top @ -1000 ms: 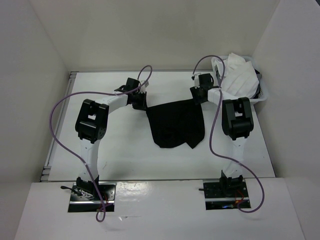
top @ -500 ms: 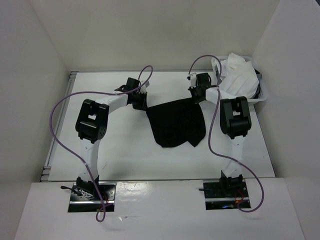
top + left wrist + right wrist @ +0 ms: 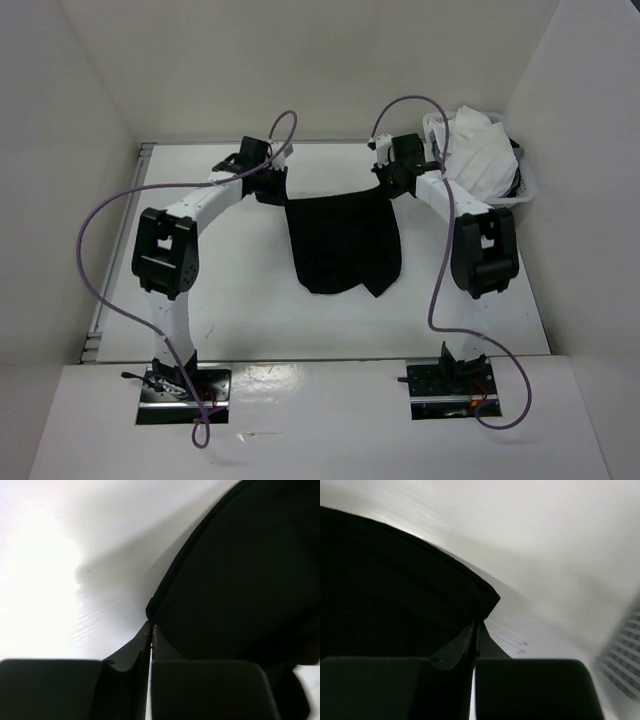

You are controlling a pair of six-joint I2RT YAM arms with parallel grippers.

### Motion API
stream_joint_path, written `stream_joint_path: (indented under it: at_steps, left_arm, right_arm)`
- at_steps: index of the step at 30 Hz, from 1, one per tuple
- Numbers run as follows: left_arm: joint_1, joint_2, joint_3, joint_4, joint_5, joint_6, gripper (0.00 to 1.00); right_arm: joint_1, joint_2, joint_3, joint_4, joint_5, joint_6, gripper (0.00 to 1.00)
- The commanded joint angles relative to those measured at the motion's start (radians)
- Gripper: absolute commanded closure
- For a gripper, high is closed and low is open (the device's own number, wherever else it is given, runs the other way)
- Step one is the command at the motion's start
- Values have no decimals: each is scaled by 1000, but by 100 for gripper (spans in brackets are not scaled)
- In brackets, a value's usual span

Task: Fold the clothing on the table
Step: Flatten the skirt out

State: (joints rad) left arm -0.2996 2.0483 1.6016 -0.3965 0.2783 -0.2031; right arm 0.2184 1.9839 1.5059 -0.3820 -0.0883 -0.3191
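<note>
**Black clothing [image 3: 343, 245] pinched at both far corners**

Garment hangs from both grippers mid-table [image 3: 240, 300], centre of the top view. Its upper edge runs straight between the two arms. Lower edge is uneven, with a small notch at lower right.

Left gripper [image 3: 150, 631]: jaws closed down to a slit, with a fabric corner caught at the tips. The hem runs from there toward the upper right of the left wrist view.

Right gripper [image 3: 476, 630]: same story. Jaws are together and a folded fabric corner is clamped right at the tips. The rest of the garment fills the left half of that view.

Both held corners sit low over the tabletop. They don't touch it; both are lifted.

White cloth [image 3: 475, 150] is heaped in a basket [image 3: 522, 190] at upper right of the top view. It's apart from the garment, just beside the right arm. The basket's slotted wall shows at the lower right edge of the right wrist view.

Metal rail [image 3: 110, 270] runs along the table's left edge.
</note>
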Motion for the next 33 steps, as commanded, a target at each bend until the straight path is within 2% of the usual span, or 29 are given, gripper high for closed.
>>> stream_joint_path:
  at_steps: [1, 5, 10, 15, 19, 22, 24, 27, 33]
  left_arm:
    - [10, -225, 90, -30, -24, 83, 100]
    - [10, -384, 47, -48, -59, 119, 100]
    - [10, -578, -15, -82, -31, 198, 100]
    - [1, -821, -179, -61, -21, 267, 100]
    - [1, -1026, -284, -51, -21, 332, 100]
    - [23, -1152, -296, -133, 4, 369, 100]
    - [34, -1191, -305, -162, 27, 379, 100]
    - [53, -1226, -362, -183, 67, 380, 100]
    - [53, -1202, -404, -183, 76, 398, 100]
  right_arm:
    - [42, -227, 7, -27, -18, 2, 100]
    - [100, -420, -42, -49, 30, 2, 100]
    - [185, -577, -78, -110, 73, 2, 100]
    - [274, -761, -108, -184, 82, 11, 100]
    - [285, -891, -127, -253, 0, -21, 100]
    - [285, -999, -147, -305, -103, -55, 100]
    - [254, -1060, -167, -314, -204, -64, 100]
    - [223, -1080, -214, -288, -277, -52, 100]
    - [223, -1004, -320, -198, -265, -34, 100]
